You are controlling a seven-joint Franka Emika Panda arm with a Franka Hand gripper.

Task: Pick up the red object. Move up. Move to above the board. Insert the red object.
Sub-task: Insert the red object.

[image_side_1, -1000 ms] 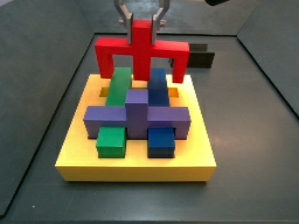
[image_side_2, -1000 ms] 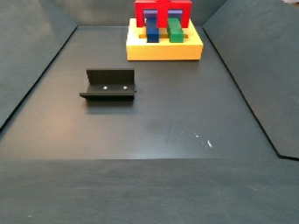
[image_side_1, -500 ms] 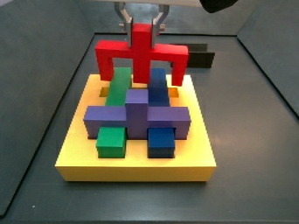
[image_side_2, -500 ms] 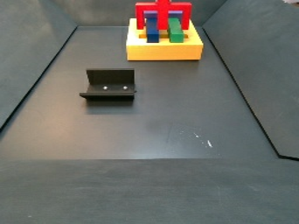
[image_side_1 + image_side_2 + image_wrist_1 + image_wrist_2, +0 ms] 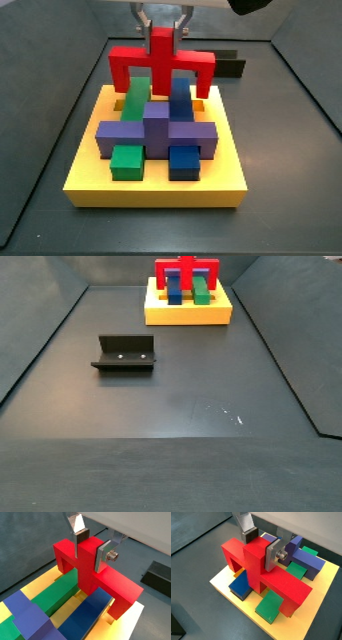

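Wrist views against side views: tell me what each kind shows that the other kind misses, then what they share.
Only the wrist views show up close the pincer's silver fingers with dark pads clamped on the post of the red object, and a side screw.

Only a side view shows the whole fixture standing on the dark floor, well apart from the board.

Both show the red object held over the yellow board, its legs straddling the green block and blue block, with the purple block nearby.
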